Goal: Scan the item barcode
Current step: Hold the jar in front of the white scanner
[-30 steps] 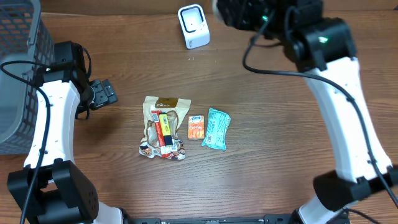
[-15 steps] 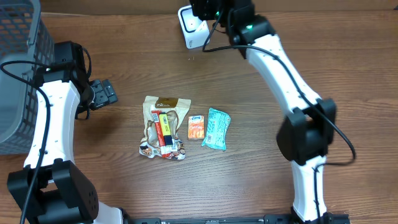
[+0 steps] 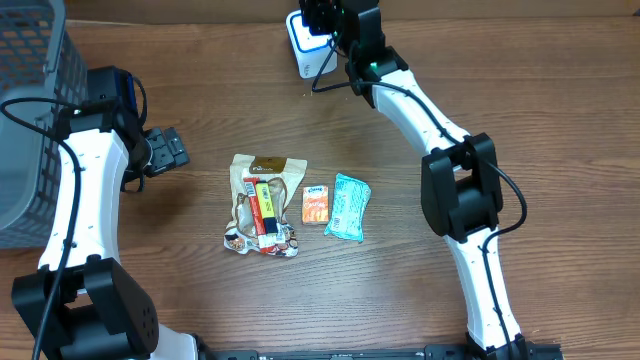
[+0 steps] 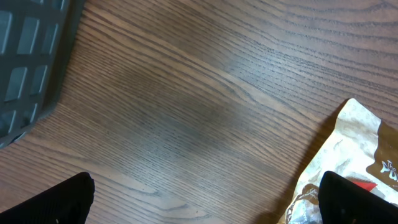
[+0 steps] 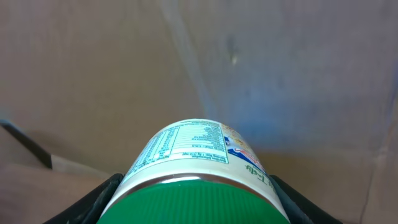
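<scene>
Scan step underway, we reckon: we're holding the can [image 5: 198,155] in the right hand [image 5: 196,208], its fingers pinching it on both sides near the green end [image 5: 196,202]. From overhead, that hand is hovering right at the white scanner [image 3: 303,45] at the far edge of the bench [image 3: 200,90]; the can itself is hidden there. Left hand [image 3: 168,149] is idling spread wide and empty, near the basket [image 3: 30,100]. Can's long axis is running straight out from the wrist, green end toward the wrist camera, other end pointing away. We're seeing the nutrition panel [image 5: 186,146] facing up, no barcode. Next move is probably calling for rolling the can about that axis until the barcode is facing the scanner window.
</scene>
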Controlling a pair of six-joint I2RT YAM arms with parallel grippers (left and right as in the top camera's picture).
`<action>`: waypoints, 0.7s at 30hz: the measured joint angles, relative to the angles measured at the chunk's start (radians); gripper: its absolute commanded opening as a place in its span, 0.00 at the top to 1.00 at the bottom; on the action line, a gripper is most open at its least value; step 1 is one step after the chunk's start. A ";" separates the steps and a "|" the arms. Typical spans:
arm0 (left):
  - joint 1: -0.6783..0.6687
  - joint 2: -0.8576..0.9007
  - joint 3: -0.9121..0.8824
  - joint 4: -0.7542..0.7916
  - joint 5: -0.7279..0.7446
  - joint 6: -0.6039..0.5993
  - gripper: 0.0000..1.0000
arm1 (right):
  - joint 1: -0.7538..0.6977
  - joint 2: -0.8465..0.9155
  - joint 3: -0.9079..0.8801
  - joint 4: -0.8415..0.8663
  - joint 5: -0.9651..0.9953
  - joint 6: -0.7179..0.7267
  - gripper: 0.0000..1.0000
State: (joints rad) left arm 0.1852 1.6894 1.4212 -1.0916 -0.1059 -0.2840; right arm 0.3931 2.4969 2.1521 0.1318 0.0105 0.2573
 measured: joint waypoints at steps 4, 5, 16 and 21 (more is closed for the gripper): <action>0.000 0.000 0.000 0.000 0.000 0.000 0.00 | 0.000 0.034 0.000 0.061 0.008 0.000 0.96; 0.000 0.000 0.000 0.000 0.000 0.000 0.00 | 0.000 0.049 0.000 0.073 0.008 -0.001 0.96; 0.000 0.000 0.000 0.000 0.000 0.000 0.00 | 0.000 0.138 -0.002 0.092 0.024 -0.038 0.96; 0.000 0.000 0.000 0.000 0.000 0.000 0.00 | 0.000 0.138 -0.002 0.087 0.026 -0.048 0.96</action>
State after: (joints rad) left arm 0.1852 1.6894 1.4212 -1.0920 -0.1059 -0.2840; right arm 0.3931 2.6350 2.1506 0.2192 0.0364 0.2089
